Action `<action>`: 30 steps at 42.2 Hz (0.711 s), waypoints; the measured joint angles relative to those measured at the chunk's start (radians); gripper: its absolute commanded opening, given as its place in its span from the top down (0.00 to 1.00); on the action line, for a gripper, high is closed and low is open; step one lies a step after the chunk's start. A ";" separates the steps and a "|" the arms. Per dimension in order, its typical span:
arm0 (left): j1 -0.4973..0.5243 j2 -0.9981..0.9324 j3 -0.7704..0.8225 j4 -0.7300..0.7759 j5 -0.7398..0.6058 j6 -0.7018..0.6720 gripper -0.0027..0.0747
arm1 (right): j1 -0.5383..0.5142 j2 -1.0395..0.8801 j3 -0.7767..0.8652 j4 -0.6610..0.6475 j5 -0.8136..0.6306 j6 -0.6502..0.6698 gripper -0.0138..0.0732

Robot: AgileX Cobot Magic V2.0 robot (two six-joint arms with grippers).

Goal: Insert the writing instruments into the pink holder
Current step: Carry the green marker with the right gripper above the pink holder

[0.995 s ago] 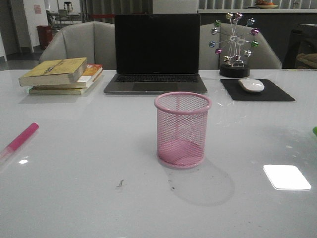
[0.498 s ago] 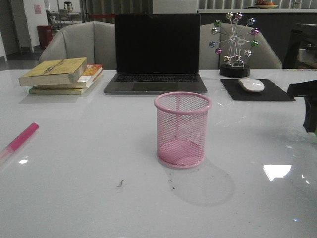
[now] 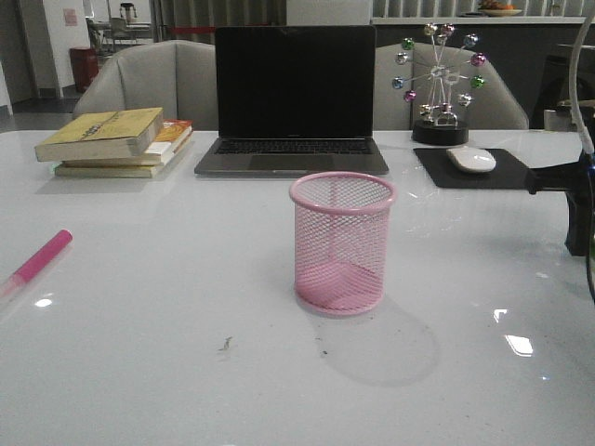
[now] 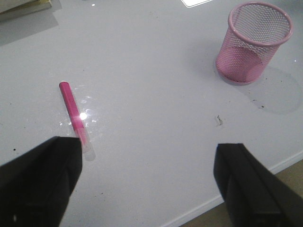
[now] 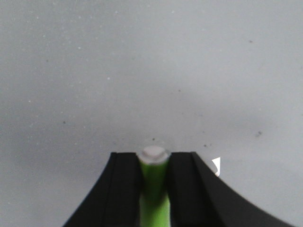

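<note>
The pink mesh holder stands upright and empty mid-table, and is also in the left wrist view as the holder. The magenta pen lies flat near the table's left edge. My left gripper hangs open above the table, with the magenta pen just ahead of one finger and nothing between the fingers. My right gripper is shut on the lime green pen, whose whitish end pokes out past the fingertips. In the front view only the right arm shows, at the right edge.
A laptop stands open behind the holder. A stack of books lies at the back left. At the back right are a mouse on a black pad and a ferris-wheel ornament. The table's near edge runs under my left gripper.
The right arm has come into the front view at the right edge. The green tip seen there a second ago no longer shows. The magenta pen and holder have not moved.
</note>
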State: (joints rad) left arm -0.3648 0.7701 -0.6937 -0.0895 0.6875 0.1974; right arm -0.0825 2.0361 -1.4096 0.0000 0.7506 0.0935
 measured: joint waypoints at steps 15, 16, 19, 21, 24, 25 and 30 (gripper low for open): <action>0.000 0.000 0.000 0.002 0.000 0.000 0.17 | 0.099 -0.209 0.134 0.000 -0.207 0.000 0.71; 0.000 0.000 0.000 0.002 -0.002 0.000 0.17 | 0.122 -0.240 0.157 0.000 -0.246 0.000 0.71; 0.000 0.002 0.000 0.002 -0.002 0.000 0.17 | 0.181 -0.347 0.240 0.000 -0.377 0.000 0.71; 0.000 0.002 0.000 0.002 -0.002 0.000 0.17 | 0.223 -0.407 0.293 0.000 -0.488 0.000 0.71; 0.000 0.002 0.000 0.002 -0.002 0.000 0.17 | 0.295 -0.497 0.382 0.000 -0.654 0.000 0.71; 0.000 0.002 0.000 0.002 -0.002 0.000 0.17 | 0.316 -0.521 0.407 0.000 -0.706 0.000 0.71; 0.000 0.002 0.000 0.002 -0.002 0.000 0.17 | 0.428 -0.616 0.539 0.000 -0.990 0.002 0.71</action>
State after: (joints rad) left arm -0.3648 0.7717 -0.6937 -0.0878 0.6858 0.1974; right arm 0.3454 1.4206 -0.8707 0.0000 -0.2395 0.0956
